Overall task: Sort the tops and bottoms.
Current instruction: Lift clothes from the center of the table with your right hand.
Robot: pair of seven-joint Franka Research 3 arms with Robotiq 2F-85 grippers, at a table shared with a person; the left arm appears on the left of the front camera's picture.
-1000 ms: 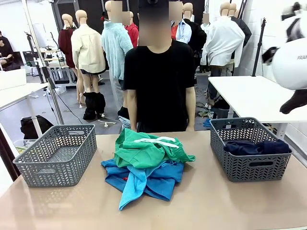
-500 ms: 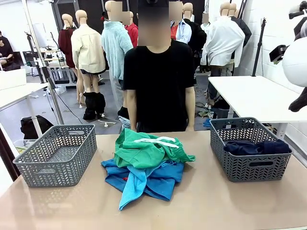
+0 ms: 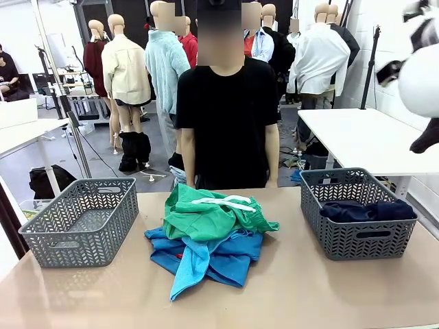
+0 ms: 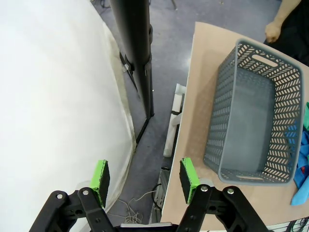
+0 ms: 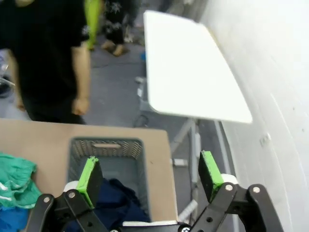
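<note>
Front view: the right arm [image 3: 420, 79] is hanging high at the far right, above the right basket [image 3: 357, 236]. A person [image 3: 230, 116] is standing at the far edge of the tan table [image 3: 309, 295], arms hanging down. At the table's centre the green bottoms [image 3: 212, 212] are lying on top of the medium blue top [image 3: 233, 266] and the turquoise top [image 3: 186, 271]. The navy bottoms [image 3: 367, 209] are sitting in the right basket, and the left basket [image 3: 79, 219] is standing at the left.

Left wrist view: the left gripper [image 4: 145, 174] is hovering with its jaws apart and nothing between them, looking down at the floor [image 4: 159, 96] just left of the table, near a black pole [image 4: 135, 48].

Right wrist view: the right gripper [image 5: 149, 173] is hanging wide open and empty, above the right basket and its navy bottoms. A white table [image 5: 188, 67] is standing farther off to the right.
</note>
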